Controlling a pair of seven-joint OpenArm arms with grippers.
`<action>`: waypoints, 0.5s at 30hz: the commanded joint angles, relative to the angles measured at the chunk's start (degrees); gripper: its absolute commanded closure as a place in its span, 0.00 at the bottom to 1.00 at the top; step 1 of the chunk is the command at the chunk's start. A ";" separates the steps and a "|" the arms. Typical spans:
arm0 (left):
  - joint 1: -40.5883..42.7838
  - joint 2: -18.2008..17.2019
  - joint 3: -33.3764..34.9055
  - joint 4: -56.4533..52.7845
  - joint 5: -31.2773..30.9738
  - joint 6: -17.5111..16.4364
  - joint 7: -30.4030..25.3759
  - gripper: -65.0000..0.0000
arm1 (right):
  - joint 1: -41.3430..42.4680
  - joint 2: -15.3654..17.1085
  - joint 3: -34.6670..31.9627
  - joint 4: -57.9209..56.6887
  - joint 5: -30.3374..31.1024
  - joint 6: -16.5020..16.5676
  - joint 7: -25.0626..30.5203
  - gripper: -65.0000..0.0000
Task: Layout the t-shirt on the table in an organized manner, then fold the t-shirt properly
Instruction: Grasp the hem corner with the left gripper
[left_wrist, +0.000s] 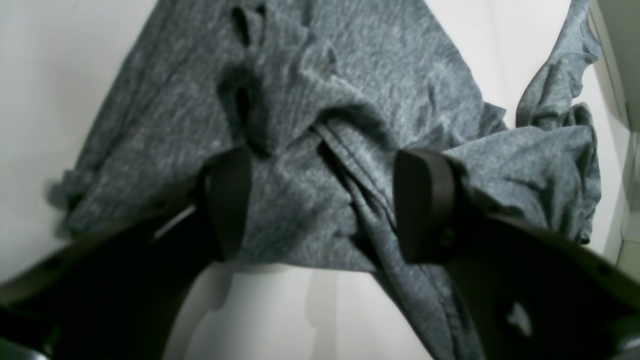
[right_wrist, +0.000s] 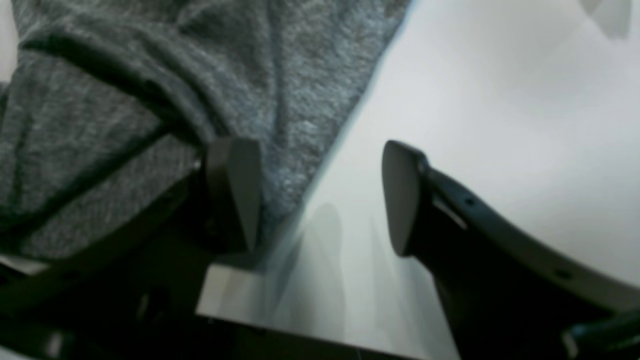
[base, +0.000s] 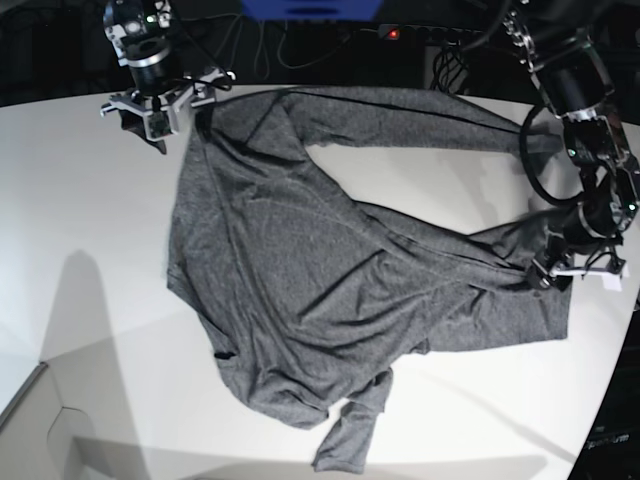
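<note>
The charcoal-grey t-shirt (base: 300, 270) lies wrinkled and askew on the white table (base: 80, 200), one long sleeve stretched along the far edge and a twisted part hanging toward the near edge. My left gripper (base: 575, 268) hovers over the shirt's right end. In its wrist view the left gripper (left_wrist: 325, 200) is open, with a ridge of t-shirt fabric (left_wrist: 350, 75) lying loose between the fingers. My right gripper (base: 160, 115) is at the shirt's far-left corner. There the right gripper (right_wrist: 320, 195) is open, one finger over the t-shirt's edge (right_wrist: 125, 75), the other over bare table (right_wrist: 500, 100).
A cardboard box corner (base: 40, 430) sits at the near left. Cables and dark equipment (base: 440, 40) run behind the far edge. The table's curved edge (base: 620, 380) passes close to the left arm on the right.
</note>
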 joint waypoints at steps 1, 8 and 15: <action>-1.18 -1.09 -0.26 0.75 -0.34 -0.25 -1.11 0.34 | -0.18 0.24 0.22 0.81 0.01 -0.14 1.30 0.41; -1.18 -1.44 2.29 0.31 3.18 -0.16 -6.64 0.34 | -0.01 0.24 0.22 0.72 0.01 -0.14 1.30 0.41; -3.65 -1.09 5.54 -5.94 7.93 -0.25 -9.98 0.34 | 0.70 0.24 0.22 0.72 0.01 -0.14 -0.11 0.41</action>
